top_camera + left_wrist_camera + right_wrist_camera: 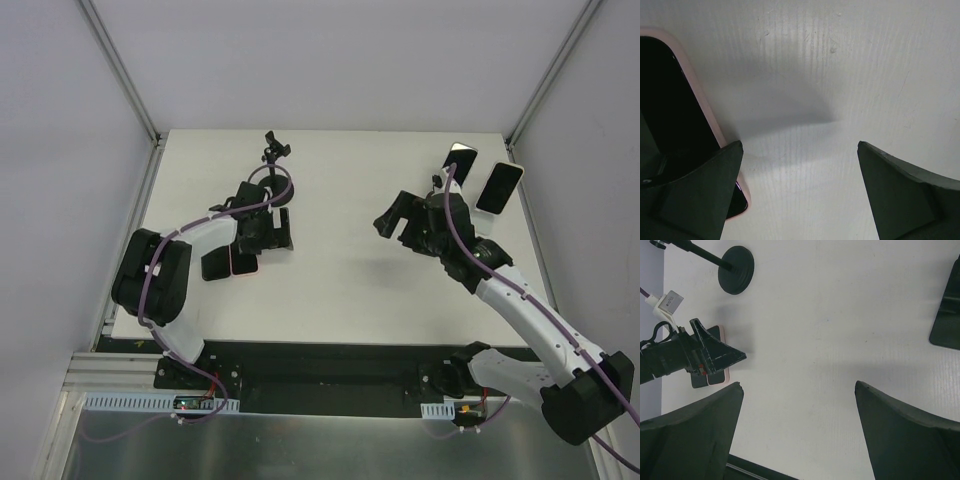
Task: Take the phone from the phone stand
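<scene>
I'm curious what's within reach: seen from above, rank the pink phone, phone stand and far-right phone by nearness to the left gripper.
From the left gripper:
1. Pink-cased phone, lying directly beneath it.
2. Phone stand, behind it toward the far edge.
3. Far-right phone, far off to the right.

A white table (340, 300) stands between plain pale walls (330, 60). Thin metal posts (122, 75) run up the two back corners. The light is soft, and gray shadows lie on the table top.
</scene>
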